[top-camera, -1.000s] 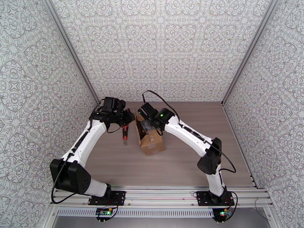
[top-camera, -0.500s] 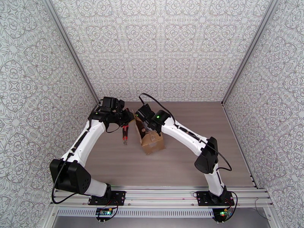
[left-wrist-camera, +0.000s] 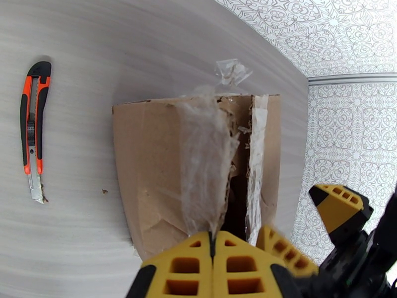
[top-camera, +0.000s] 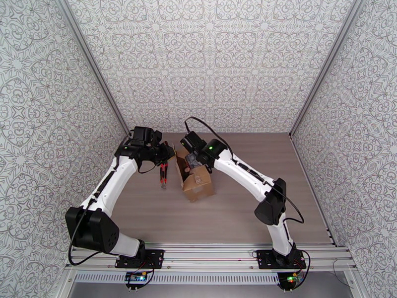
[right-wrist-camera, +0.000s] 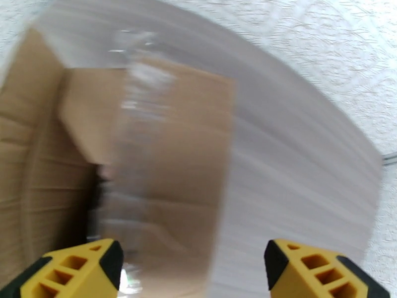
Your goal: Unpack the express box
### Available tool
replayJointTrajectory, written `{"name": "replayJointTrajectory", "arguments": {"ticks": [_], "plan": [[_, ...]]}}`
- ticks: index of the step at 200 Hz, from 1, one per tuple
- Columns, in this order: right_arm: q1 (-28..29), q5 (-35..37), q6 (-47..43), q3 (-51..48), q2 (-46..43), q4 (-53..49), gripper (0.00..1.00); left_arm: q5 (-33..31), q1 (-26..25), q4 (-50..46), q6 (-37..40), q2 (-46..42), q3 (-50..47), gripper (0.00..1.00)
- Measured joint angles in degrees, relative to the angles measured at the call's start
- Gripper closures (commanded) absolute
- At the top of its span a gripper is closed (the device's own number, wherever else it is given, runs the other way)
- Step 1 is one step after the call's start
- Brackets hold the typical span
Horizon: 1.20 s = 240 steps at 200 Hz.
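Box (right-wrist-camera: 168, 145) flap lies just ahead of the right gripper (right-wrist-camera: 196, 274), jaws spread wide; left gripper (left-wrist-camera: 213, 261), jaws together, meets the seam's near end

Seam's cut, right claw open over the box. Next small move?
Probably lower the right claw so one finger slips into the dark gap beside the taped flap of the express box, then fold it outward. The seam is already split, and the left claw sits shut at the box edge.
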Motion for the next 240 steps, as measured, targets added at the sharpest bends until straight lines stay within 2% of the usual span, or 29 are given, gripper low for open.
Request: {"name": "replayJointTrajectory", "arguments": {"ticks": [2,6,12,82,174,191,240], "plan": [[0.07,-0.37,0.07,0.17,0.0,0.0,0.12,0.0,0.0,0.0,-0.09,0.0,0.0,1.0],[0.2,-0.96,-0.02,0.46,0.0,0.02,0.02,0.0,0.0,0.02,-0.11,0.04,0.0,1.0],[0.39,-1.46,-0.04,0.81,0.0,0.04,0.01,0.13,0.0,0.02,-0.15,0.09,0.0,1.0],[1.88,2.99,-0.63,3.02,3.17,-0.68,0.01,2.95,1.09,2.27,-1.75,0.24,-0.28,1.0],[2.03,14.12,-1.68,4.63,5.49,-4.68,0.01,2.95,1.51,2.21,-1.62,0.2,-0.85,1.0],[1.6,13.9,-1.11,4.68,5.44,-5.09,0.01,2.95,1.55,1.79,-0.94,0.2,-0.96,1.0],[-2.38,7.58,2.82,-0.59,1.46,-3.96,0.07,2.93,1.86,0.98,0.57,0.2,-1.92,1.0]]}}
